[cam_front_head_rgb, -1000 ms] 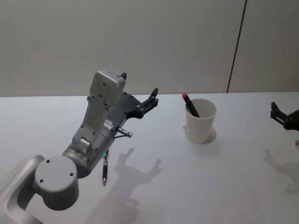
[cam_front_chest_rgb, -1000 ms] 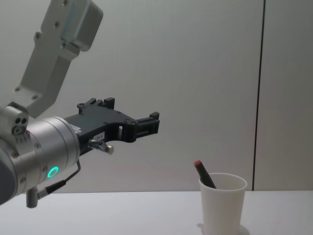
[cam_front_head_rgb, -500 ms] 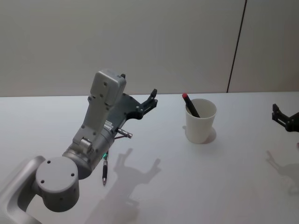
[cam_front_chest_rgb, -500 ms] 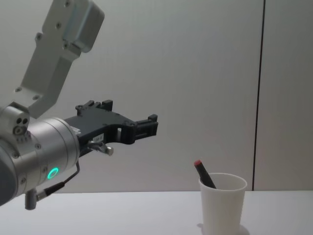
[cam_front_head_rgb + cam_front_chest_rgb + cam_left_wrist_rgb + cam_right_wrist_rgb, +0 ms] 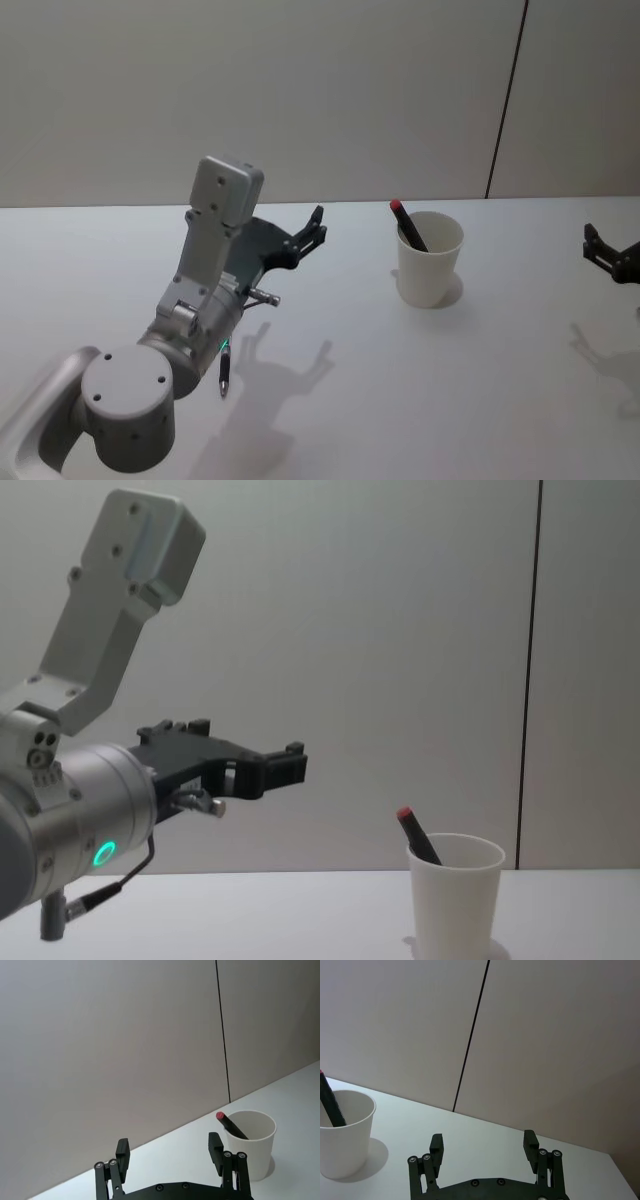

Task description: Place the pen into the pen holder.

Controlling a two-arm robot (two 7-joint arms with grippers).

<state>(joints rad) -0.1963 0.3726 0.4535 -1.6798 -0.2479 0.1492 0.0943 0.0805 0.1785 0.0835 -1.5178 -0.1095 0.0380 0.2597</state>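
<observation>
The pen holder, a white paper cup, stands on the table right of centre; it also appears in the chest view and both wrist views. A dark pen with a red end leans inside it. Another dark pen lies flat on the table beside my left arm's base. My left gripper hovers open and empty, well left of the cup and above the table. My right gripper is open and empty at the right edge.
The white table runs back to a plain grey wall with a dark vertical seam. My left arm's large grey links rise over the table's left half and cast shadows on it.
My left gripper has drawn back to the left and dropped a little, away from the cup. The right gripper has barely shifted. The cup and both pens stayed still.
</observation>
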